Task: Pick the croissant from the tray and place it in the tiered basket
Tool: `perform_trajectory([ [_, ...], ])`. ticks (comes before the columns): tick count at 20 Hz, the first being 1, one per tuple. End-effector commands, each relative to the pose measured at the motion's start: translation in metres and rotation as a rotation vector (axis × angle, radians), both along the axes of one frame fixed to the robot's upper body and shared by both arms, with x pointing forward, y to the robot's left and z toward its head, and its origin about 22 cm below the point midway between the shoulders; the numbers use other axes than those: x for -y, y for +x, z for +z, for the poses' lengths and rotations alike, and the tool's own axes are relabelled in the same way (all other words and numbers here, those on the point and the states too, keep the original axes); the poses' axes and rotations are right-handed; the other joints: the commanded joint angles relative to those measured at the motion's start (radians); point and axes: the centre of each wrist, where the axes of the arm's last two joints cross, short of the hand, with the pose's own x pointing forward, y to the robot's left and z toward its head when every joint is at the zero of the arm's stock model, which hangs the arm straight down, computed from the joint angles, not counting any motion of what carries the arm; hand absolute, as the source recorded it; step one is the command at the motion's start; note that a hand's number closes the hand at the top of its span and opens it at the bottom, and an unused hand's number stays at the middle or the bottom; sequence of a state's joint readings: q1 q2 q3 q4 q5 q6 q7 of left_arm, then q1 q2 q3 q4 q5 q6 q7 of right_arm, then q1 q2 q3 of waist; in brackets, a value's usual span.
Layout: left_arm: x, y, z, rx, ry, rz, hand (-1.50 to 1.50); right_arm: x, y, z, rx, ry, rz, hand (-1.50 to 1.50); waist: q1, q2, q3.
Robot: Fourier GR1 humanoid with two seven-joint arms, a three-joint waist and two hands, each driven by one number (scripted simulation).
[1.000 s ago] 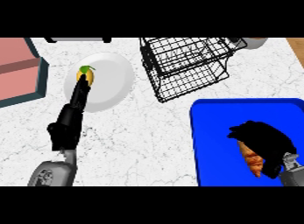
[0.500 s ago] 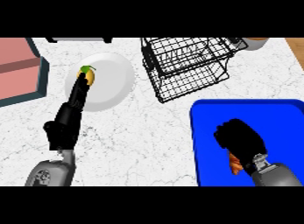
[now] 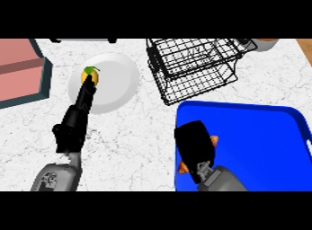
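Blue tray (image 3: 278,134), near right: right hand (image 3: 195,143) sits over the croissant (image 3: 214,141), fingers curled down round it; only orange bits show at the hand's right edge and near its wrist. Grip looks made, so lift straight up first to clear the tray rim, then carry forward to the wire basket (image 3: 191,67) and lower into a tier before opening. Left hand (image 3: 72,128) lies fingers straight, pressed together, reaching over the white plate (image 3: 115,85); keep it put.

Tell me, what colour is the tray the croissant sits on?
The tray is bright blue, seen in the head view.
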State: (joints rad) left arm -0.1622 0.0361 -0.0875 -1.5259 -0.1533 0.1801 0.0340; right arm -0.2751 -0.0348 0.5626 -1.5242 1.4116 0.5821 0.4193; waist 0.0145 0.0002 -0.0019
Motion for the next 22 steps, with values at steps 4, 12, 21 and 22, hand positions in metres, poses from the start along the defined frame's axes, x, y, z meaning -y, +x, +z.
perform_trajectory([
  [4, -0.006, -0.003, 0.012, 0.014, -0.011, -0.005, 0.00, -0.031, -0.007, 0.051, 0.177, 0.081, -0.100, 1.50, -0.007, -0.003, 0.002],
  [12, -0.002, 0.006, 0.019, 0.008, -0.006, 0.010, 0.00, -0.024, -0.028, 0.156, 0.409, 0.212, -0.162, 1.50, -0.014, -0.006, 0.002],
  [21, -0.011, -0.005, 0.001, -0.006, -0.002, 0.006, 0.00, -0.009, -0.019, 0.251, 0.465, 0.288, -0.206, 1.50, -0.010, -0.007, 0.000],
  [22, -0.017, 0.011, 0.012, 0.007, 0.001, 0.024, 0.00, -0.010, -0.006, 0.259, 0.440, 0.331, -0.200, 1.50, -0.010, -0.004, 0.000],
])
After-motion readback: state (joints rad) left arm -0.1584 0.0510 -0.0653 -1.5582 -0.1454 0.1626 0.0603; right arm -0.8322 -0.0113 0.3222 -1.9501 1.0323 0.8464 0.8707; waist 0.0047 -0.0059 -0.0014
